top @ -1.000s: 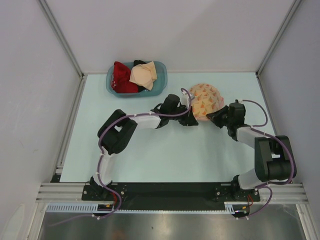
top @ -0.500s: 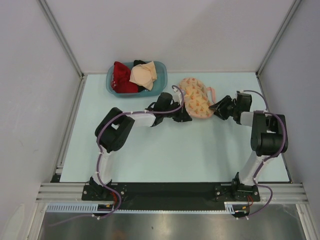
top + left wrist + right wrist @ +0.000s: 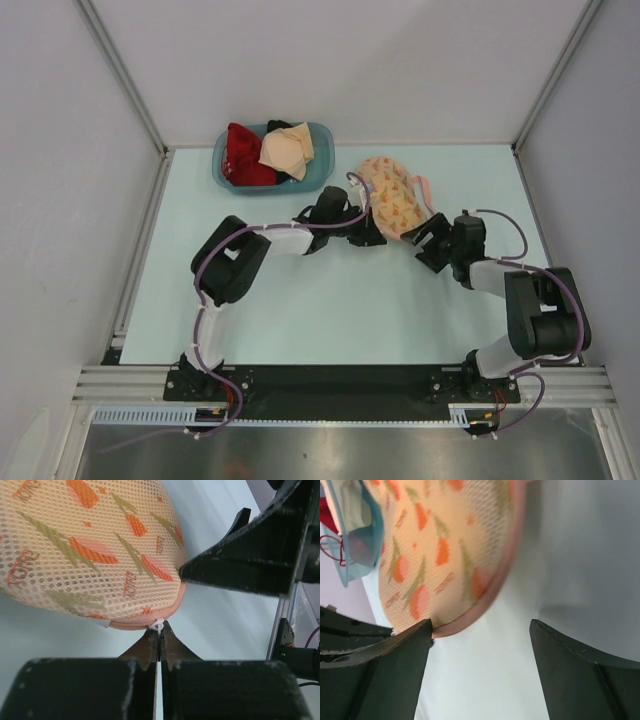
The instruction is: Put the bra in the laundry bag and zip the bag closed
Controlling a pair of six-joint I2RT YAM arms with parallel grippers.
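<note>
Two left fingers [image 3: 159,632]: were pressed together, pinching the white zipper pull [image 3: 159,625].
Right fingers [image 3: 427,244]: stood spread wide, gripping nothing, just beside the bag's pink rim.
Laundry bag [image 3: 392,197]: lay domed on the counter [image 3: 300,300] between the two arms, its zipper edge at the left fingers.
Basket [image 3: 322,170]: blue, near the bag, held a red garment [image 3: 243,155] and a beige garment [image 3: 287,150].

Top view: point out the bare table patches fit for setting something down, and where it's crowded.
Bare table: the wide near-centre stretch between both arms and the base rail; the left strip beside the left arm, nearer than the blue basket. Crowded: around the laundry bag, where left gripper and right gripper meet.
</note>
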